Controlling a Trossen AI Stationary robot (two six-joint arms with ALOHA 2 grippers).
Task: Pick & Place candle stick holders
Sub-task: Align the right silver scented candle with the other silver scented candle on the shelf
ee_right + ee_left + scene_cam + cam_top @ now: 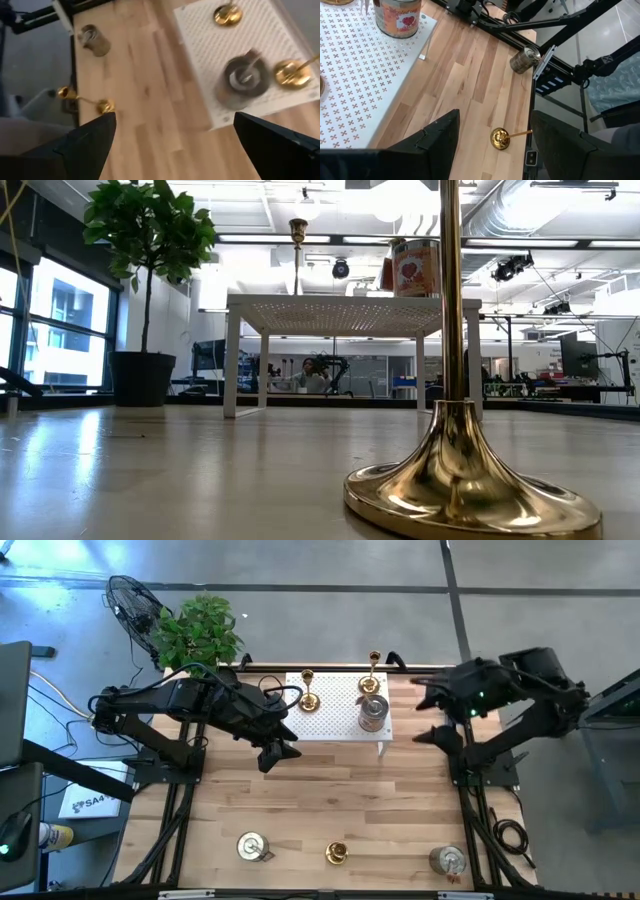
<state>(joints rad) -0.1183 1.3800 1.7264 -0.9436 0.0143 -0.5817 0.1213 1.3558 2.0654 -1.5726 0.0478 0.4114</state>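
Three shiny gold brass candle sticks are seen upright, slim stems vertical: two (308, 700) (372, 683) on the white perforated metal stand (330, 725), one (336, 854) at the wooden counter's (320, 800) front edge. A squat silver-grey cylinder (373, 712) with a red heart label, wording unreadable, stands on the stand; two others (251, 846) (448, 860) flank the front stick. The left hand (277, 752) is held partly open and the right hand (428, 736) wide open above the counter.
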